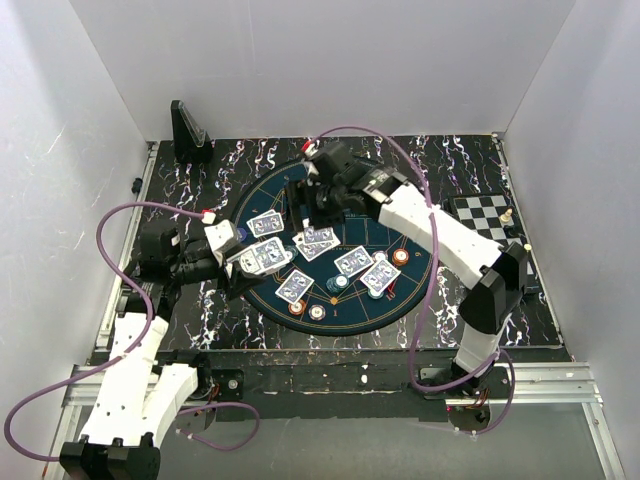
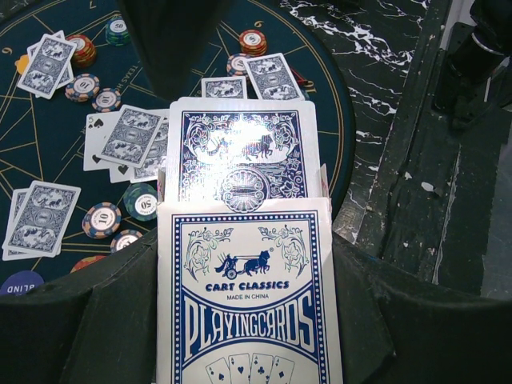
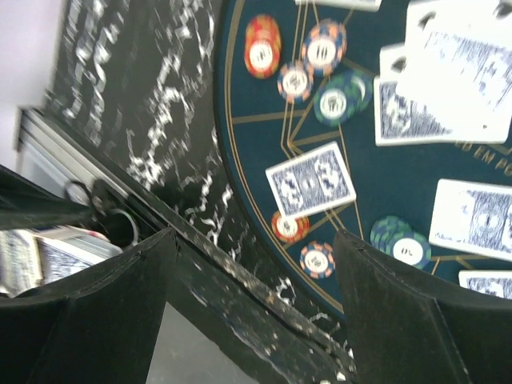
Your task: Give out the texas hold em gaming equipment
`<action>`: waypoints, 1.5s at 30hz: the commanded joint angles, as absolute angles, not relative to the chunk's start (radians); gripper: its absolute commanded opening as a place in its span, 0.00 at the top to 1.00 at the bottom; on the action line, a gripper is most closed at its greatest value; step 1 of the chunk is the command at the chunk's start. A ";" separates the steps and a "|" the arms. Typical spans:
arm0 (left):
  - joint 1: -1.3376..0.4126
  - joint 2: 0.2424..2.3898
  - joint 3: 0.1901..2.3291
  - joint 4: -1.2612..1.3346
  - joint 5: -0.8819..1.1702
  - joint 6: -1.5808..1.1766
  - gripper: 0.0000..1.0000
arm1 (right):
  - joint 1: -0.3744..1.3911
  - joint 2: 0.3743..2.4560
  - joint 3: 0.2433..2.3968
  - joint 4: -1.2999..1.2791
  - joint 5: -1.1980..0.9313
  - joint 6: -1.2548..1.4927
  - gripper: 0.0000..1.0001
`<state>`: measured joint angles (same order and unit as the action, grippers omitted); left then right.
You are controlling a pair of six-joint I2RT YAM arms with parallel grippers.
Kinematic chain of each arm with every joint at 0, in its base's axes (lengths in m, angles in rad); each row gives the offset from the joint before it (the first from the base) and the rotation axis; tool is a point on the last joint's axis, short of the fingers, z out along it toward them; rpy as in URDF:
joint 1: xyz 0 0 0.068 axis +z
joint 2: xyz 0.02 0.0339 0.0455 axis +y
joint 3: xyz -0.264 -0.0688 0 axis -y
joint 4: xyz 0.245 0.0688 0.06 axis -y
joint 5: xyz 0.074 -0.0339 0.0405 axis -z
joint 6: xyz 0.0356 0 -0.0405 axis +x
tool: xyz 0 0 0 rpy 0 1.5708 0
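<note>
The texas hold em gaming equipment lies on a round teal mat (image 1: 385, 215). Blue-backed cards (image 1: 354, 261) sit on it in pairs, with striped chips (image 1: 400, 256) beside them. My left gripper (image 1: 255, 262) is at the mat's left edge. It is shut on a white-and-blue playing-card box (image 2: 248, 312), and the deck (image 2: 244, 152) sticks out of the box's open top. My right gripper (image 1: 305, 210) hovers over the mat's middle. Its fingers (image 3: 400, 304) stand wide apart with nothing between them. Under it lie a card (image 3: 310, 179) and an orange chip (image 3: 318, 259).
A black-and-white chessboard (image 1: 488, 214) with a piece lies at the right of the marbled black table (image 1: 450, 160). A black upright stand (image 1: 188, 128) sits at the back left corner. White walls close in three sides. A blue blind disc (image 2: 20, 282) lies at the mat's edge.
</note>
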<state>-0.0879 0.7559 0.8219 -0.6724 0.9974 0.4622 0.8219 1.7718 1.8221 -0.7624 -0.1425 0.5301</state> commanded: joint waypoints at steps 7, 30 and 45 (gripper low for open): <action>-0.084 0.759 0.827 -0.584 1.068 0.431 1.00 | 0.928 1.792 1.847 -0.936 0.044 0.489 0.17; -0.084 0.788 0.836 -0.591 1.117 0.439 0.86 | 1.052 1.916 2.019 -0.973 0.043 0.469 0.19; -0.011 0.860 0.744 -0.867 1.149 0.984 1.00 | 0.905 1.750 1.841 -0.957 0.098 0.457 0.14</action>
